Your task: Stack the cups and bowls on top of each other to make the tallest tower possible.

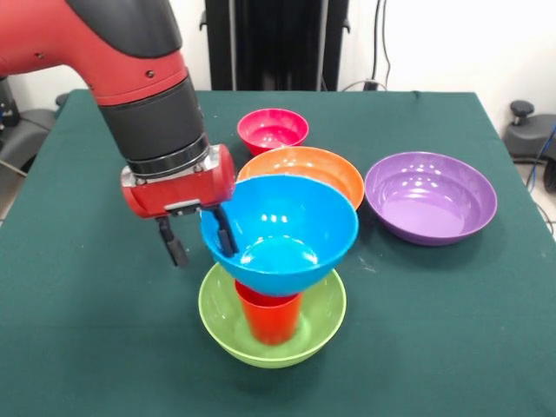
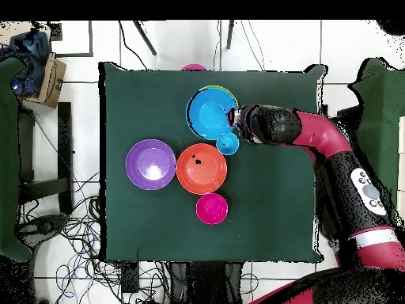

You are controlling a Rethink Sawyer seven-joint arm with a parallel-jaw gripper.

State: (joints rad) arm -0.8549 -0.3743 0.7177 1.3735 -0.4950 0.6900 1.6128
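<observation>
A blue bowl [image 1: 287,226] rests upright on a red cup [image 1: 271,318], which stands inside a lime green bowl [image 1: 217,317]; together they form a short tower at the table's near middle. My gripper [image 1: 205,256] is open and straddles the blue bowl's left rim. One finger [image 1: 174,245] hangs outside the bowl, apart from it, and the other is inside against the wall. From above, the blue bowl [image 2: 210,113] covers the stack, with the gripper [image 2: 235,119] at its right rim. A small light blue cup [image 2: 228,144] stands beside it, hidden in the front view.
An orange bowl [image 1: 334,165] sits just behind the tower, almost touching the blue bowl. A small pink-red bowl [image 1: 273,130] lies farther back and a purple bowl [image 1: 430,195] to the right. From above: orange bowl [image 2: 201,168], purple bowl [image 2: 150,165], pink-red bowl [image 2: 212,208].
</observation>
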